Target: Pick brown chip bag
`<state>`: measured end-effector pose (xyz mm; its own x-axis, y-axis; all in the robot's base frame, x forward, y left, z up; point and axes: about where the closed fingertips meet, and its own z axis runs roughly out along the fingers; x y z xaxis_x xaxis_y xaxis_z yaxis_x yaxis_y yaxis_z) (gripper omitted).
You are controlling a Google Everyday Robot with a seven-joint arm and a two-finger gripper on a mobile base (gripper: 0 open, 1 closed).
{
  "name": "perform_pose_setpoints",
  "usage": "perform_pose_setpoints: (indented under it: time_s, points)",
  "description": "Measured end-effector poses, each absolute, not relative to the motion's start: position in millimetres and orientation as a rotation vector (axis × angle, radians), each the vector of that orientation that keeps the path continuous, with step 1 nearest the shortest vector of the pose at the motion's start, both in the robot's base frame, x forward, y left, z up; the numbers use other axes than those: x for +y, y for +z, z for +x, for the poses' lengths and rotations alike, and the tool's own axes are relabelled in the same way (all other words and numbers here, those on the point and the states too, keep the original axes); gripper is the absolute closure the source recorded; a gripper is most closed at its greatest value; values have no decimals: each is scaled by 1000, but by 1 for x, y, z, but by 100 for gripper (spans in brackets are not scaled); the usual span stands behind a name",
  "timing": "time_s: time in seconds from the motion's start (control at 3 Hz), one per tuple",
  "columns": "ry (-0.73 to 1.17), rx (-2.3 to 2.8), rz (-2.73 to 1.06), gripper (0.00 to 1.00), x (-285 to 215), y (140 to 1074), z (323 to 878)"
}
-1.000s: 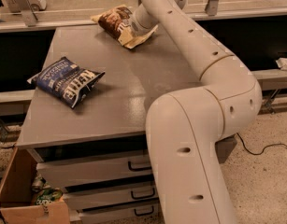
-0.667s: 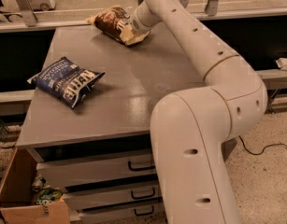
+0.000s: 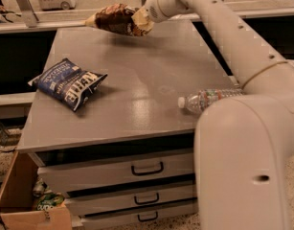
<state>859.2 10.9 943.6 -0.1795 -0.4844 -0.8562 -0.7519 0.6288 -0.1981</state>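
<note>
The brown chip bag [image 3: 115, 19] is dark brown and crinkled, with a cream end. It hangs in the air above the far edge of the grey table [image 3: 137, 71] and casts a faint shadow on it. My gripper [image 3: 142, 19] is at the end of the white arm, at the top middle of the view. It is shut on the bag's cream right end, and the bag sticks out to the left of it. The bag mostly hides the fingertips.
A dark blue chip bag [image 3: 67, 83] lies on the table's left side. A clear water bottle [image 3: 209, 98] lies on its side at the right, next to my arm. Drawers [image 3: 146, 169] sit under the tabletop. A cardboard box [image 3: 22, 200] stands on the floor at lower left.
The brown chip bag has come up off the far part of the table and moved left with my gripper. The blue bag has not moved.
</note>
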Motion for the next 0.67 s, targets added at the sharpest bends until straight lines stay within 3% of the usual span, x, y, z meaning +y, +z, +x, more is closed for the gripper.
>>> perform_pose_setpoints:
  time_s: [0.67]
  points:
    - [541,1669,-876,100,-76,984,800]
